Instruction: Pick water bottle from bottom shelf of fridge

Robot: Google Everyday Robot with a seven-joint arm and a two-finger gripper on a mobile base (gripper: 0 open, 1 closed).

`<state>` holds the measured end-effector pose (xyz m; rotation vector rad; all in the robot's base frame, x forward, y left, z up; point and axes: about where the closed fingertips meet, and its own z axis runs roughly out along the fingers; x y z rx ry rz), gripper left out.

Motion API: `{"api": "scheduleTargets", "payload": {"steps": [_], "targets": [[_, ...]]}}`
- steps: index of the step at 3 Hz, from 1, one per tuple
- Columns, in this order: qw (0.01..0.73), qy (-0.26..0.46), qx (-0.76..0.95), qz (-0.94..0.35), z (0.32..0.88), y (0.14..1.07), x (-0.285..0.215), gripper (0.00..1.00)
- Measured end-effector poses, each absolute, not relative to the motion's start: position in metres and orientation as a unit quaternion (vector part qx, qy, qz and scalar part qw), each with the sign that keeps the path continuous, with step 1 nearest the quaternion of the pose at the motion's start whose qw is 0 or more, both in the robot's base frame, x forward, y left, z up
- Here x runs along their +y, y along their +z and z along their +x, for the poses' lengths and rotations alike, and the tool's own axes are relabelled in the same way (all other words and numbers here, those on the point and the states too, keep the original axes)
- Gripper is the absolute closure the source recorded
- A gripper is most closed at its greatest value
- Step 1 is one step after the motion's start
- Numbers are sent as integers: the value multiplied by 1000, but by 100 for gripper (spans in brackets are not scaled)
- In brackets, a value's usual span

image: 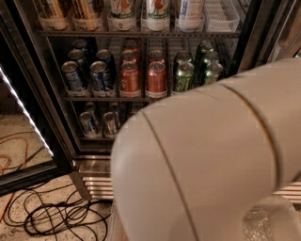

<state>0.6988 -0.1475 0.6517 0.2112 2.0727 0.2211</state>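
The fridge (61,141) stands open ahead, with a dark interior and wire racks. A big pale link of my arm (211,160) fills the lower right and hides most of the bottom shelf (94,139). Only the shelf's left end shows, with two silver-blue cans (89,123) on it. No water bottle shows on the shelf. A clear, crinkled thing (257,222) shows under the arm at the bottom right; I cannot tell what it is. My gripper is hidden behind the arm.
The middle rack holds blue cans (75,75), orange cans (155,77) and green cans (184,75). Tall bottles (157,12) stand on the rack above. The glass door (23,117) is open at the left. Black and orange cables (51,212) lie on the floor.
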Motion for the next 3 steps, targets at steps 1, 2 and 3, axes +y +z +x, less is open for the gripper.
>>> {"api": "scheduleTargets", "payload": {"steps": [1,2,3], "targets": [[447,132,864,190,677,630,-171,100],[446,134,864,191,676,630,-171,100],[392,166,876,227,645,612,-157,100]]}}
